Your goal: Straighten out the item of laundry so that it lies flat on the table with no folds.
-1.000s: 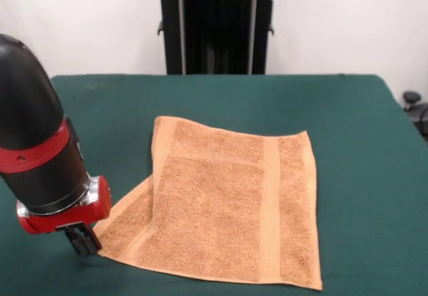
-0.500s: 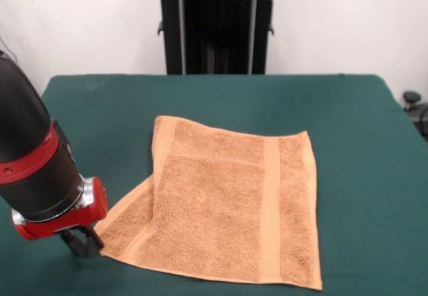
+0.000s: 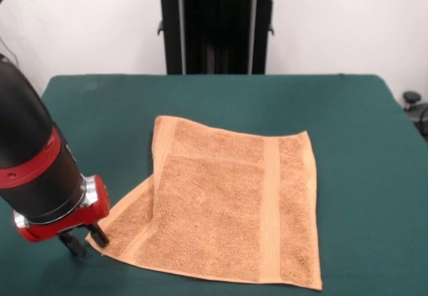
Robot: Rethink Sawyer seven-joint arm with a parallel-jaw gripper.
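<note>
Towel, orange-tan terry, lies near the middle of the green table, toward the camera's side. Not flat: its left part is doubled over, the fold edge running down the left side, and a triangular flap of the under layer sticks out at lower left. One flat woven band runs vertically near the right edge; a second runs along the left side, broken by the fold. Right and near edges lie straight on the cloth.

No containers on the table.

Gripper sits low at the left, at the tip of the protruding flap. Two dark fingers stand apart with a gap between them; nothing is clamped. The right-hand finger is just at the flap's corner; contact cannot be confirmed.
</note>
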